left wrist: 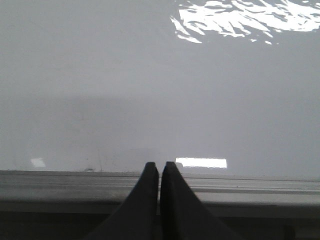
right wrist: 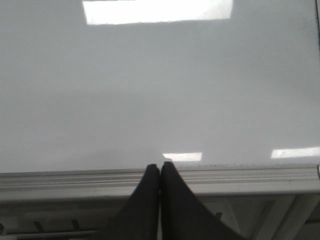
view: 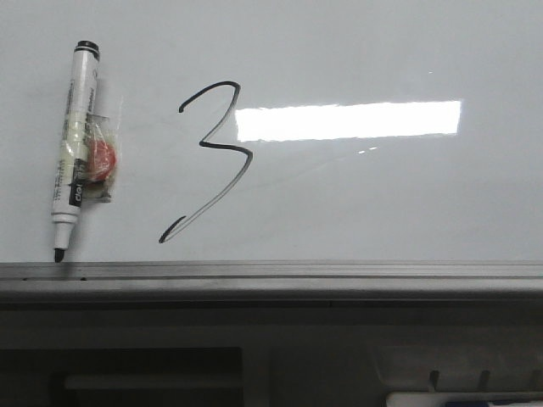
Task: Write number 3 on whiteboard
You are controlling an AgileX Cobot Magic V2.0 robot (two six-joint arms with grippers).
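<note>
A thin black angular number 3 (view: pixel 212 161) with a long slanted tail is drawn on the whiteboard (view: pixel 382 203). A white marker pen (view: pixel 75 144) with a black tip pointing down lies on the board left of the 3, a red magnet in tape (view: pixel 100 161) stuck to its side. Neither gripper shows in the front view. My left gripper (left wrist: pixel 159 166) is shut and empty over the board's grey frame edge (left wrist: pixel 75 182). My right gripper (right wrist: pixel 160 166) is shut and empty over the same frame (right wrist: pixel 250 177). Neither wrist view shows the 3.
A bright rectangular light reflection (view: pixel 348 120) lies right of the 3. Below the grey frame (view: pixel 271 275) sits a dark tray (view: pixel 170 365) with slots, and a white object (view: pixel 458 398) at its lower right.
</note>
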